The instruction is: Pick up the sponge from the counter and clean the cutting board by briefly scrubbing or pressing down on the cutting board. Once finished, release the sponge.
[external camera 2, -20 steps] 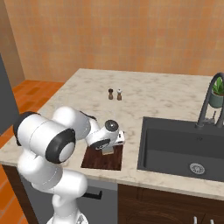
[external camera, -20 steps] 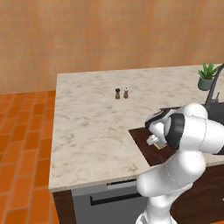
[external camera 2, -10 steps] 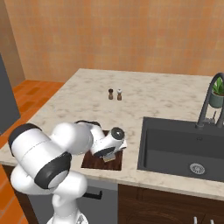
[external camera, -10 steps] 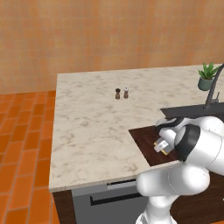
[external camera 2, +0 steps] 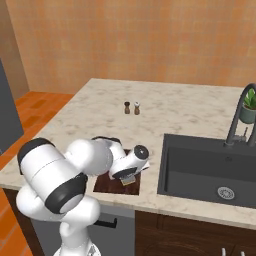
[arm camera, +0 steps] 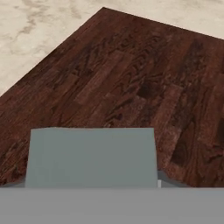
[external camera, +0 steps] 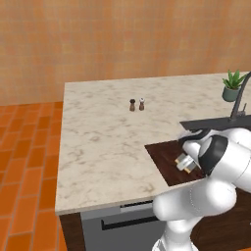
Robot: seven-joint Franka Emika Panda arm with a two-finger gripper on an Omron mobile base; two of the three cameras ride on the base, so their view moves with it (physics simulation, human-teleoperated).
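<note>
Scrubbing looks to be the stage in hand, for the sponge (arm camera: 91, 156) is seen in the hand view as a grey-blue slab low over the dark wood grain of the cutting board (arm camera: 131, 87), with a strip of marble counter (arm camera: 39, 26) beyond the board's far edge. From the left base view the gripper (external camera: 185, 164) is found low over the cutting board (external camera: 164, 159), a small pale yellowish block being carried at its tip, and from the right base view the same gripper (external camera 2: 127, 179) is seen down at the board (external camera 2: 107, 184), near the board's front edge and just beside the black sink basin (external camera 2: 210, 172). The fingers appear to be closed on the sponge, since it is carried at the tip, though the finger tips themselves are hidden behind it. Whether the sponge is actually pressed onto the wood or hangs just above it cannot be told. As a judgement, the pick-up is counted as done and the sponge has been brought over the board; what is left is the brief press or rub, if not yet made, and then the release of the sponge. The two small shakers (external camera: 137, 104) at the middle of the counter (external camera: 98, 142) are well apart from the work, as is the potted plant (external camera: 231, 86) by the faucet (external camera 2: 239, 120).
</note>
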